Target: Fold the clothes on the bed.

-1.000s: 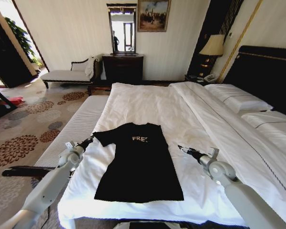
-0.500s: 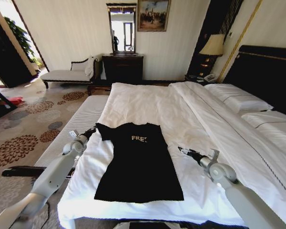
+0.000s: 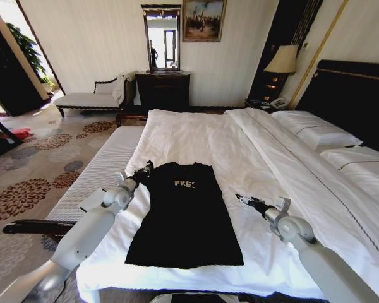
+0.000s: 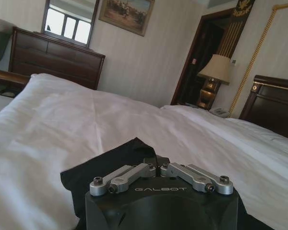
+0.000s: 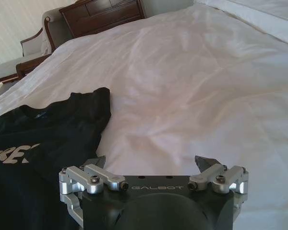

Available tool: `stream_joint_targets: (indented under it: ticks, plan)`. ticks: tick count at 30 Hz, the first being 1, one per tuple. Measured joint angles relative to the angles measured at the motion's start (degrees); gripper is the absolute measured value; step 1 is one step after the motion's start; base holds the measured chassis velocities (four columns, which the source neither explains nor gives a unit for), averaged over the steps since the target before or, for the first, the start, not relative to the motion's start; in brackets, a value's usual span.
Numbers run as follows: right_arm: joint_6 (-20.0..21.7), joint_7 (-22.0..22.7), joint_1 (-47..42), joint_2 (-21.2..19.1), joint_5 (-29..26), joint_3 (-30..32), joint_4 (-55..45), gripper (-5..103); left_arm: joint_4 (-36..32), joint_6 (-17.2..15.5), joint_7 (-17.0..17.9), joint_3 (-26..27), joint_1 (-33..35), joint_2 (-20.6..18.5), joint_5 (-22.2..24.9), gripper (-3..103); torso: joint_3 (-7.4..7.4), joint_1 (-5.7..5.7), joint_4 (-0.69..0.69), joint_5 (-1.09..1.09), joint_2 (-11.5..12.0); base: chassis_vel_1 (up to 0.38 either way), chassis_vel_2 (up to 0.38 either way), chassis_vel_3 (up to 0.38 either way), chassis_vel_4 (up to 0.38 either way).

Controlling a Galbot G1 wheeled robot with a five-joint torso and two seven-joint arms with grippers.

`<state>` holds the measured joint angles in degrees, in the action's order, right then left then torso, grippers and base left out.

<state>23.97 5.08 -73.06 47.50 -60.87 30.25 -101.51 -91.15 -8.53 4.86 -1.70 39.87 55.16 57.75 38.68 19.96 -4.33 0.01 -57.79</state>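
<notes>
left claw [image 3: 144,169] clenched on clothes [image 3: 184,214] shoulder, 10 o'clock corner | right claw [image 3: 241,199] released, 3 o'clock, apart | bed [image 3: 252,158]

Lamp [image 3: 282,61] on nightstand, dresser [image 3: 163,89] under mirror [image 3: 162,39], possibly bench [image 3: 100,170].

Dark dresser [image 3: 163,89], mirror [image 3: 162,38], lamp [image 3: 281,61], floral carpet [image 3: 31,170].
</notes>
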Motion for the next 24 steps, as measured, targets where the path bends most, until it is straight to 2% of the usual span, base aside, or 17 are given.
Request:
stream_joint_targets:
  ticks: [11,24]
  plan:
    - [-0.1,-0.3,0.4,-0.2,-0.1,0.1,-0.1,100,2.2,-0.2,2.1,-3.7,0.3,3.4,-2.9,0,0.00,0.00,0.03,-0.01,0.0,0.000,0.000,0.000,0.000]
    - [-0.3,-0.7,0.0,0.1,0.2,0.1,0.2,100,6.5,-0.2,5.1,-7.4,-3.0,8.6,-3.0,0,0.00,0.00,0.02,0.00,0.0,0.000,0.000,0.000,0.000]
